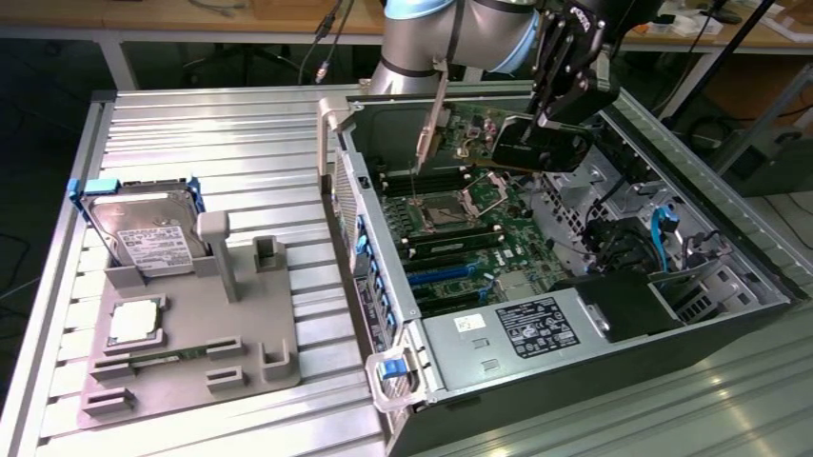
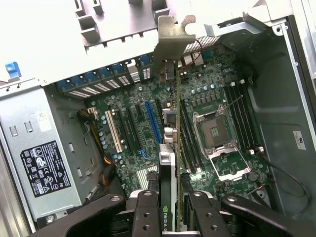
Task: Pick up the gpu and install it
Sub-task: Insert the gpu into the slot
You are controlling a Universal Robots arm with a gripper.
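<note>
One black two-fingered gripper [image 2: 171, 200] on a grey and pale-blue robot arm [image 1: 439, 43], closed on the gpu [image 2: 170, 148], a thin flat dark expansion card with a pale silvery metal end bracket. Fingers [image 2: 148, 207] set against the two faces of the card, at the end opposite the bracket.

Card held on edge above the open grey metal computer case [image 1: 394, 133], over the green motherboard [image 1: 473, 243]. Lined up lengthwise between the long blue expansion slot [image 2: 153, 121] and the black memory slots [image 2: 190, 148], bracket toward the slotted rear wall of the case. Contact between card and board: none.

Square silvery processor socket [image 2: 216, 131] just beside the memory slots. Grey power supply box with a black label [image 1: 540, 328] at the near end of the case in the exterior view.

On the exterior view's left, apart from the case, a grey moulded fixture [image 1: 247, 324] on the ribbed metal table [image 1: 216, 124]. In the fixture, a silver hard drive with a white label [image 1: 150, 238], propped at a tilt, and near it a square silvery chip [image 1: 136, 322], lying flat.
</note>
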